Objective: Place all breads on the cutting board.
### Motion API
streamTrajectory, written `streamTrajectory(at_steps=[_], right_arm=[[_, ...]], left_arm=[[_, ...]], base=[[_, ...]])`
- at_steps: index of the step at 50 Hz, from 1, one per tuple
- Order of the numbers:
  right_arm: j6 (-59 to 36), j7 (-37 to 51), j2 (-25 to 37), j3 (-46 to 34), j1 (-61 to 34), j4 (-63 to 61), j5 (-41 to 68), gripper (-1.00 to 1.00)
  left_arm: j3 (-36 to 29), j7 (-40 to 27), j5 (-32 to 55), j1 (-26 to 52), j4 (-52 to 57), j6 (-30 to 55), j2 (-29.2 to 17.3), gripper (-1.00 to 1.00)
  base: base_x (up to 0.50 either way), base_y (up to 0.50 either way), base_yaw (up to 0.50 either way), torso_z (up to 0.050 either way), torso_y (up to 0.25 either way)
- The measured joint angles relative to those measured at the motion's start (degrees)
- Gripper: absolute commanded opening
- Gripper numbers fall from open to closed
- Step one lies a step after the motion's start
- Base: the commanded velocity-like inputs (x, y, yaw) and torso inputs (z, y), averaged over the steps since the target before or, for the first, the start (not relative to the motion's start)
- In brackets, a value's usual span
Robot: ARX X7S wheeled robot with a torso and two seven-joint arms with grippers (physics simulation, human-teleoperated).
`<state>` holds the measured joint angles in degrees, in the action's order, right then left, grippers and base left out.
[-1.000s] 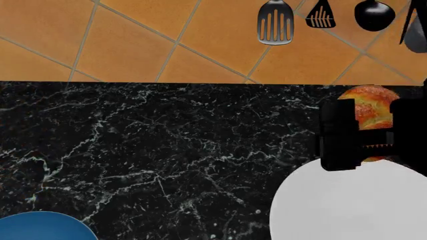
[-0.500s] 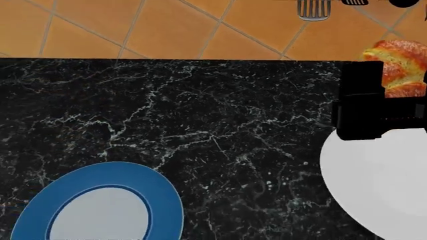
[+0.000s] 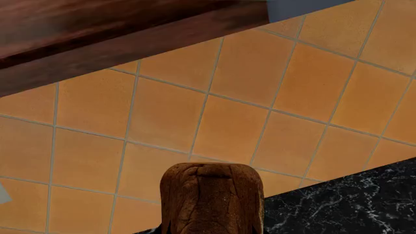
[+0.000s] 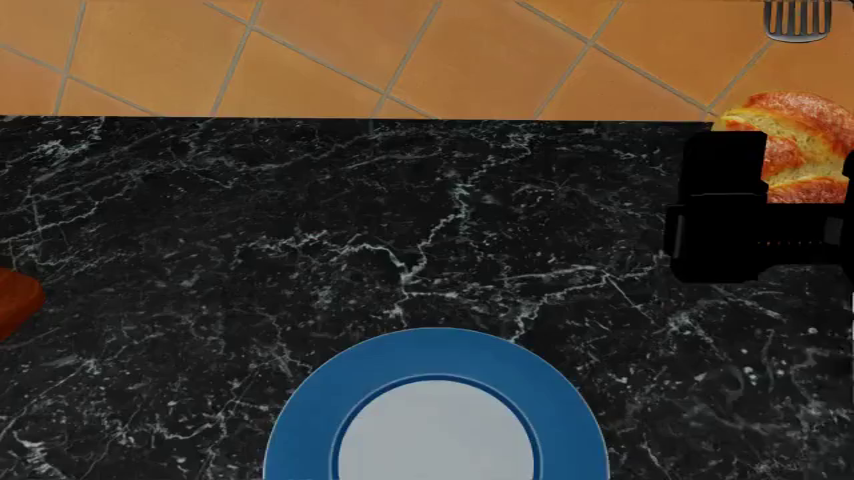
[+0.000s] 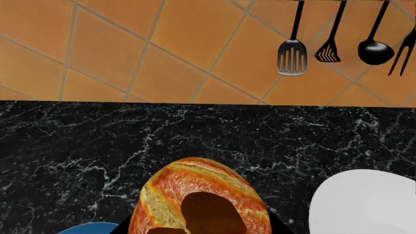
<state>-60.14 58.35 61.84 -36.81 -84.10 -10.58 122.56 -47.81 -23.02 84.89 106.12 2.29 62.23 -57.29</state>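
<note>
Bread one, the glossy golden-orange roll (image 4: pixel 801 150), sits at the far right of the head view, up by the back edge of the black marble surface (image 4: pixel 400 220) — the black right end effector (image 4: pixel 787 225) is clamped on it, and the right wrist view shows the roll (image 5: pixel 198 200) filling the lower middle, raised over the surface. That same view takes in a round white plate (image 5: pixel 367 204), a sliver of the blue-rimmed plate (image 5: pixel 91 228), and black utensils (image 5: pixel 293 56) hanging on the orange tiled wall (image 5: pixel 162 44). The blue-rimmed plate (image 4: pixel 434 410) lies front and centre in the head view. Bread two, the dark brown loaf (image 3: pixel 211 200), fills the bottom of the left wrist view against the tiles — the left end effector itself is not visible, so I cannot tell its state. The cutting board appears in no view.
</note>
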Motion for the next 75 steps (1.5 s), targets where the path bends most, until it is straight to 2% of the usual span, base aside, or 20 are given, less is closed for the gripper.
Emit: streamTrajectory(at_steps=[56,68,75], right_arm=[[3.0,-4.6,-1.5,1.1,3.2,-2.7,-3.0,-1.0],[3.9,-5.6,-1.3,1.5,4.2,-3.2,-3.5,-1.0],[3.9,-5.9,-1.6,1.5,4.2,-3.3,-3.6,-1.0]], left_arm=[[0.4,-1.6,1.1,2.1,-0.5,2.0,0.7,-1.0],[0.3,-1.5,1.2,2.3,-0.4,2.4,1.2,-1.0],[-0.9,0.7,0.0,4.0,-1.4,4.1,2.7,-1.0]], base=[[0.0,0.49,0.0,0.0,0.0],[0.0,0.05,0.0,0.0,0.0],[0.0,0.0,0.0,0.0,0.0]])
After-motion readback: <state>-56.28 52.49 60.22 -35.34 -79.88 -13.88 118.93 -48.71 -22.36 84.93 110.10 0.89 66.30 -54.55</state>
